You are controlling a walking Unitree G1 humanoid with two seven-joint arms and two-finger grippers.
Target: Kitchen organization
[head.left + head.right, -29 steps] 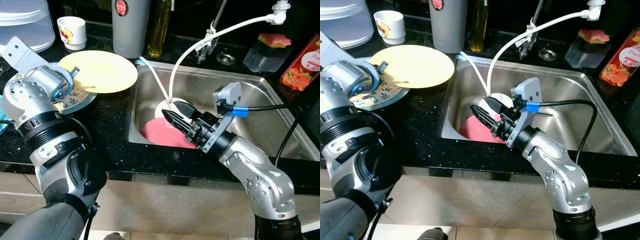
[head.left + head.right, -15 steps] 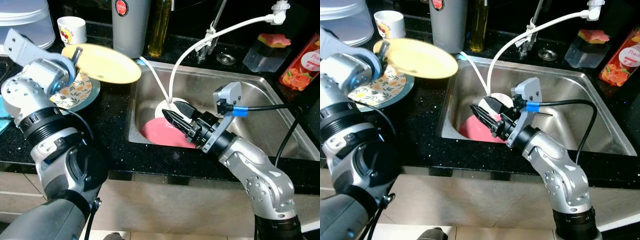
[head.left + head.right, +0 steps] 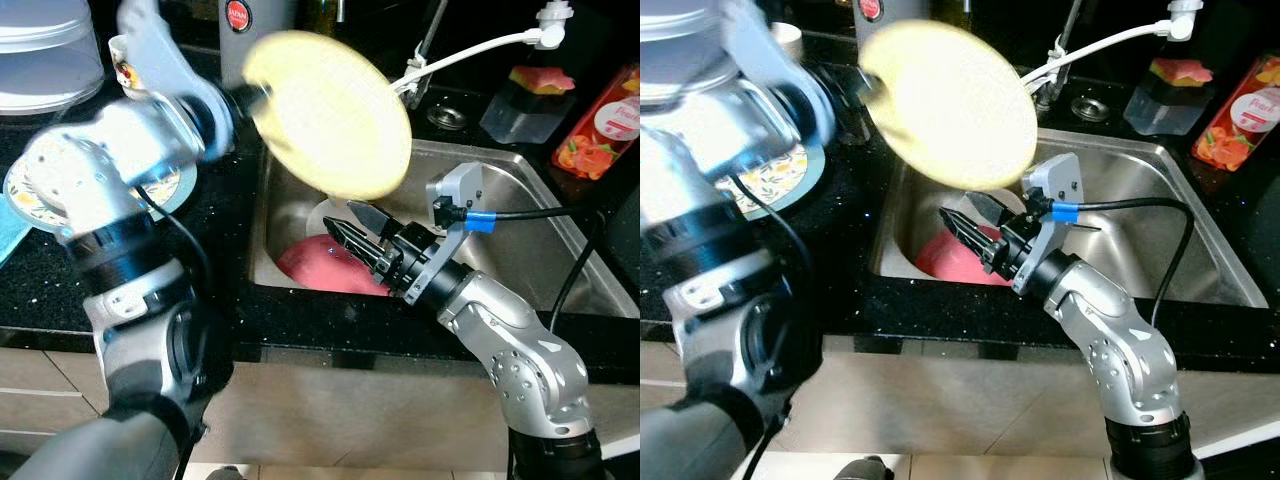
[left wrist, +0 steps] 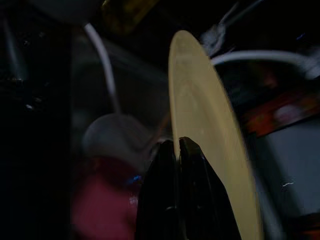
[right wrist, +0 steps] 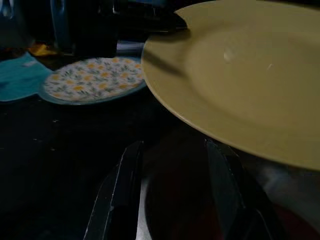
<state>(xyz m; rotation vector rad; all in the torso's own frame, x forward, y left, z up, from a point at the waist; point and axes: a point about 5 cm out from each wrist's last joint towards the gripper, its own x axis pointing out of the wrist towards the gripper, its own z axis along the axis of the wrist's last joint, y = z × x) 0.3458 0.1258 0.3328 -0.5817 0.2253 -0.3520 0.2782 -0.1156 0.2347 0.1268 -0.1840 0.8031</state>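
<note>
A yellow plate hangs tilted over the left end of the steel sink. My left gripper is shut on its rim, with the black fingertips pinched on the edge. Below it in the sink lies a pink plate with a white dish behind it. My right gripper is held above the sink, open and holding nothing. A floral plate rests on the black counter at the left.
A white hose arcs from the back wall into the sink. At the back right stand a sponge holder and a red packet. A grey canister, a white lidded container and a blue cloth are on the left.
My left arm has lifted the yellow plate off the floral plate and swung it right, tilted, over the sink. The right arm has stayed in place.
</note>
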